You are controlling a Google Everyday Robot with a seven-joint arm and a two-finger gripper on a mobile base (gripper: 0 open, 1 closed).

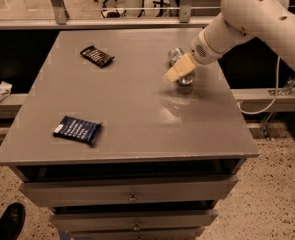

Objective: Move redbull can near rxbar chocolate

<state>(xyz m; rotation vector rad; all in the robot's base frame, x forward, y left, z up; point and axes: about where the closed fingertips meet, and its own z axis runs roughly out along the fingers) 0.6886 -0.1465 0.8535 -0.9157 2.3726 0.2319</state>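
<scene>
The redbull can (178, 59) lies on its side on the grey table (132, 104), toward the back right, partly hidden by the gripper. The gripper (178, 69), with pale tan fingers, hangs from the white arm right over the can's middle. The rxbar chocolate (97, 56), a small black bar, lies at the back left of the table, well to the left of the can.
A dark blue packet with a white end (77, 129) lies at the front left. The table sits on a cabinet with drawers (132, 196). A cable (274, 91) hangs on the right. A black shoe (7, 223) shows at the bottom left.
</scene>
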